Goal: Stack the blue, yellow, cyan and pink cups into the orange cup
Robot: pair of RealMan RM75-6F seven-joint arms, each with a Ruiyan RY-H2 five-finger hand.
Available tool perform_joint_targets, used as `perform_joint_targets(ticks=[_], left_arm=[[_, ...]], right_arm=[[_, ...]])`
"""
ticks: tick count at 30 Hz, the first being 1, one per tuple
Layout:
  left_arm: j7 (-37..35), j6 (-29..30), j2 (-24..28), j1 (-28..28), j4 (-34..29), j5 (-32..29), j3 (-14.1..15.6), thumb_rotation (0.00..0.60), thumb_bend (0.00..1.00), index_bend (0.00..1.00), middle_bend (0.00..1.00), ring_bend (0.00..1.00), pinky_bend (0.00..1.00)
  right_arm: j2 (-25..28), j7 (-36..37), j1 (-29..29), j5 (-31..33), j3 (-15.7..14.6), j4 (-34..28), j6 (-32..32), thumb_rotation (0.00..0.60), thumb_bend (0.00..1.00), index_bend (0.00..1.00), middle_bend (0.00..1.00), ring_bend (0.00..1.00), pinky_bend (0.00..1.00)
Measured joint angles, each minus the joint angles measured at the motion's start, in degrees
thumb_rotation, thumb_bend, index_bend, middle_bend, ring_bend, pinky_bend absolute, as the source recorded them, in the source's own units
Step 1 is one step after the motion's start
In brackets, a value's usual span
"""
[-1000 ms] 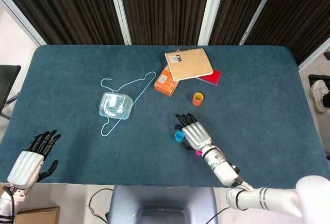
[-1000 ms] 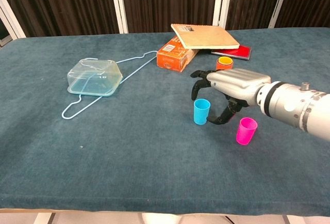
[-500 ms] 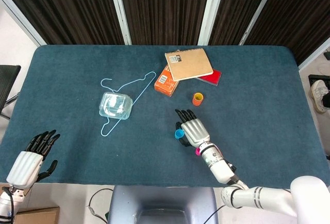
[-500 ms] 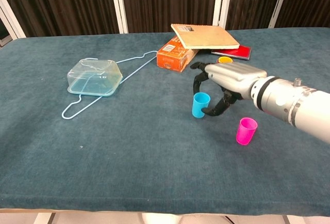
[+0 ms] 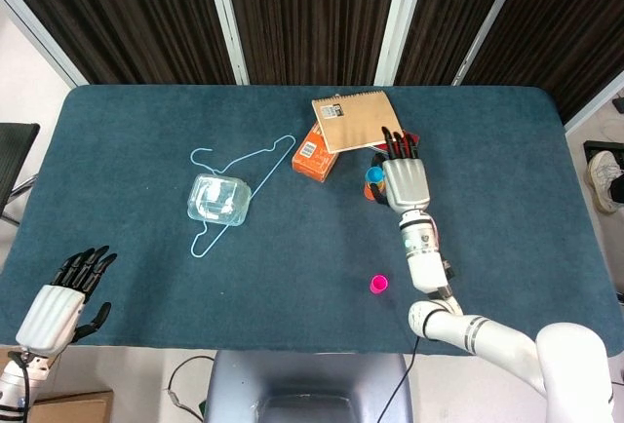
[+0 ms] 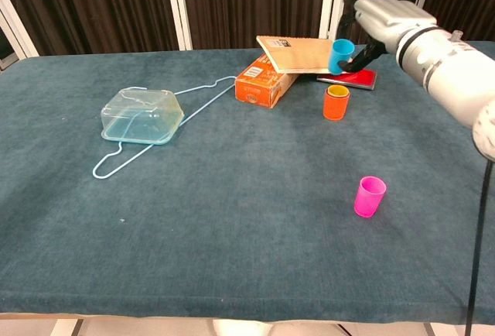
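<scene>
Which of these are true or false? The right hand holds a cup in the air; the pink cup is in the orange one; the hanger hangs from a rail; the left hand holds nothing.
1. The right hand holds the cyan cup in the air: true.
2. The pink cup is in the orange cup: false, it stands apart on the table.
3. The hanger hangs from a rail: false, it lies flat, partly under a clear container.
4. The left hand holds nothing: true.

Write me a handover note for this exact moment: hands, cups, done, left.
Right hand holds the cyan cup in the air above the orange cup, not yet in.
Left hand is empty at the near left table edge, fingers apart.
Orange cup shows a yellow rim inside; blue cup visible in the right hand.
Pink cup stands alone, nearer the front.
Left: lower cyan in, then pink.
</scene>
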Motion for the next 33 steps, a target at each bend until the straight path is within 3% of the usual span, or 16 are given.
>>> perform_joint_targets(ticks=[16, 20, 24, 26, 29, 33], left_arm=[[0.4, -0.5, -0.2, -0.2, 0.0, -0.4, -0.1, 0.6, 0.43, 0.0, 0.02, 0.04, 0.11], [0.2, -0.4, -0.2, -0.2, 0.1, -0.4, -0.1, 0.6, 0.43, 0.0, 0.02, 0.04, 0.11], [0.1, -0.3, -0.2, -0.2, 0.1, -0.4, -0.1, 0.6, 0.43, 0.0, 0.02, 0.04, 0.11], [0.1, -0.3, -0.1, -0.2, 0.1, -0.4, -0.1, 0.6, 0.43, 0.0, 0.02, 0.04, 0.1], [0.0, -0.1, -0.1, -0.2, 0.1, -0.3, -0.1, 0.6, 0.43, 0.0, 0.02, 0.04, 0.1], [-0.1, 0.0, -0.1, -0.1, 0.1, -0.1, -0.1, 0.6, 0.43, 0.0, 0.02, 0.04, 0.1]], right_arm=[[-3.3, -0.4, 2.4, 3.7, 0.1, 7.6, -4.8, 0.6, 0.52, 0.6, 0.1, 0.0, 0.07], [-3.7, -0.9, 2.5, 4.3, -0.3, 8.2, -5.3, 0.6, 0.52, 0.49, 0.1, 0.0, 0.07], [-3.3, -1.8, 2.4, 6.1, -0.3, 7.4, -7.0, 0.6, 0.52, 0.19, 0.03, 0.0, 0.06], [-2.9, -1.6, 2.3, 6.4, -0.2, 6.4, -7.4, 0.6, 0.52, 0.1, 0.0, 0.0, 0.05], [-1.5, -0.3, 1.5, 6.0, -0.4, 3.1, -7.4, 0.6, 0.52, 0.05, 0.0, 0.0, 0.05], [2.4, 2.3, -1.0, 3.1, -1.8, -5.4, -6.6, 0.6, 0.51, 0.07, 0.0, 0.0, 0.04]])
